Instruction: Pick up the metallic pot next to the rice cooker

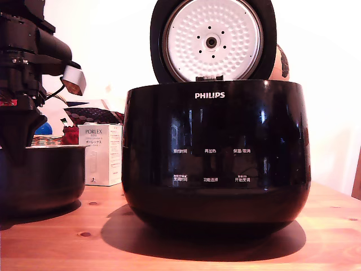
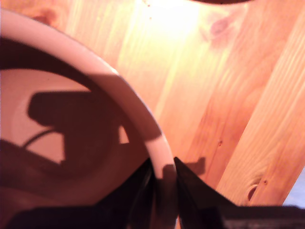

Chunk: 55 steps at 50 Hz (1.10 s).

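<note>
Gripper (image 2: 164, 179) clamped astride the metallic pot's (image 1: 39, 178) rim, one finger inside, one outside.
Philips rice cooker (image 1: 217, 152) centre frame, lid raised; pot at lower left on wooden table (image 1: 186, 251); Porlex box (image 1: 103, 153) between, behind.

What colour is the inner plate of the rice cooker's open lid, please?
White with a dimpled pattern, the inner plate shows best in the exterior view.

PHILIPS on rice cooker (image 1: 216, 164) front, PORLEX on white box (image 1: 103, 153), button labels too small
</note>
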Each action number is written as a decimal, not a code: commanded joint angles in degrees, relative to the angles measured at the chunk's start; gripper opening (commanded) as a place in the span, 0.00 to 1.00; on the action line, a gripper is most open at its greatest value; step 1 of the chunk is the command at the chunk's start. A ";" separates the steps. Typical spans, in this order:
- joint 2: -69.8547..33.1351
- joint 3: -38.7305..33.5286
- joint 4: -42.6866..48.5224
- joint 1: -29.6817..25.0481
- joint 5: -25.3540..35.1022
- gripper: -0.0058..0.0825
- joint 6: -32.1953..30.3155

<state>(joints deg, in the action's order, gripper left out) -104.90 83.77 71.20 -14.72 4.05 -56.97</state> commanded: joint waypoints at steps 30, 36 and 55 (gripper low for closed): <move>11.56 -0.92 2.27 -1.25 -7.26 0.04 3.13; 13.57 -0.92 2.78 -1.97 -8.66 0.04 3.17; 21.05 -0.92 6.58 -7.37 -10.10 0.04 7.89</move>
<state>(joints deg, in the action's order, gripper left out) -86.30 83.22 78.48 -21.34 -5.69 -50.37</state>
